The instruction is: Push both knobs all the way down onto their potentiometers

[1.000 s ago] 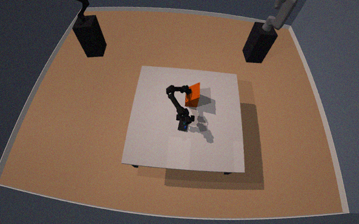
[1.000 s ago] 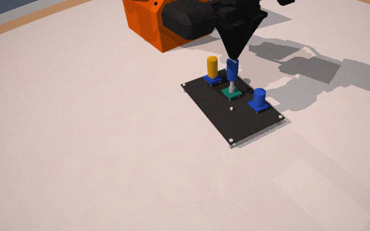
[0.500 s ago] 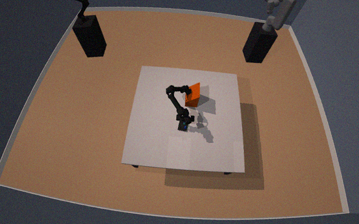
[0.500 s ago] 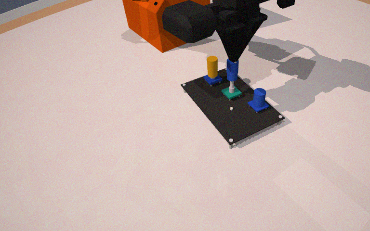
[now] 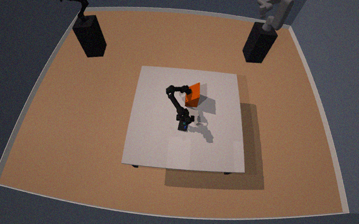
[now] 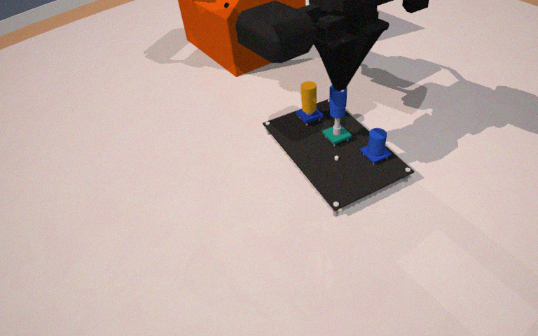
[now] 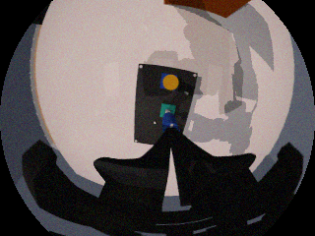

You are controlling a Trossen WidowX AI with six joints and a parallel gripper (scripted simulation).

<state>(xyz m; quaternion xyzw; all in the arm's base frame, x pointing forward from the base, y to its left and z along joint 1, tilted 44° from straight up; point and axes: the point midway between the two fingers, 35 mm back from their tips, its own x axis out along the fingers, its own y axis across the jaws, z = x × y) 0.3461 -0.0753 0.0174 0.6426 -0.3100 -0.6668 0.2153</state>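
Observation:
The black circuit board (image 6: 313, 158) (image 7: 148, 105) stands on short legs. The middle blue knob (image 6: 338, 103) (image 7: 169, 121) stands high on a grey shaft over its teal potentiometer (image 6: 328, 135) (image 7: 164, 106), with bare shaft between them. The yellow knob (image 6: 308, 96) (image 7: 170, 83) stands upright over a blue potentiometer (image 6: 317, 115), with a sliver of grey at its base. A shorter blue knob (image 6: 377, 142) sits low on another blue potentiometer (image 6: 375, 158). My gripper (image 6: 340, 87) (image 7: 169, 130) is shut and empty, its tips at the top of the middle knob, seemingly touching it.
An orange block (image 5: 195, 91) (image 6: 208, 35) stands behind the board, beside my arm (image 5: 176, 103). The white table (image 5: 147, 133) has a front edge beyond the board. Two other arms stand on black pedestals (image 5: 90, 40) (image 5: 258, 43) away from the table.

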